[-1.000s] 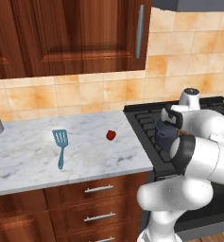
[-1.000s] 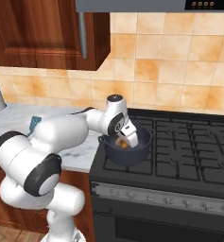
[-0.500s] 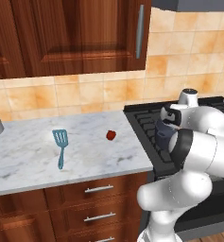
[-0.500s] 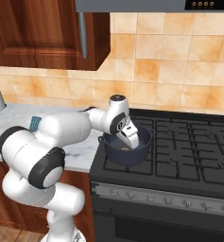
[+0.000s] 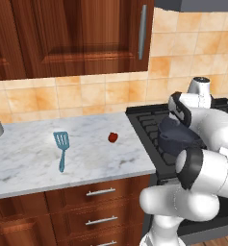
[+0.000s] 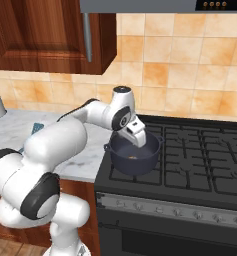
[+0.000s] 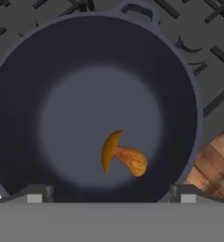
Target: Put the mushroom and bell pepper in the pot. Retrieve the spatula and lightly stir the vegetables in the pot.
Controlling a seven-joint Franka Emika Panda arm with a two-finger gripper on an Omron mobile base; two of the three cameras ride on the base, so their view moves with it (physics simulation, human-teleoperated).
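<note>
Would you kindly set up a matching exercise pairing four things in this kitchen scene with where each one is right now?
Things:
1. mushroom
2. bell pepper
3. spatula
4. pot

Places:
A. on a stove burner
B. flat on the counter, left of the red lump
C. lying on the pot's floor
D. on the counter near the stove's edge

Pairs: 1-C, 2-D, 3-B, 4-A
</note>
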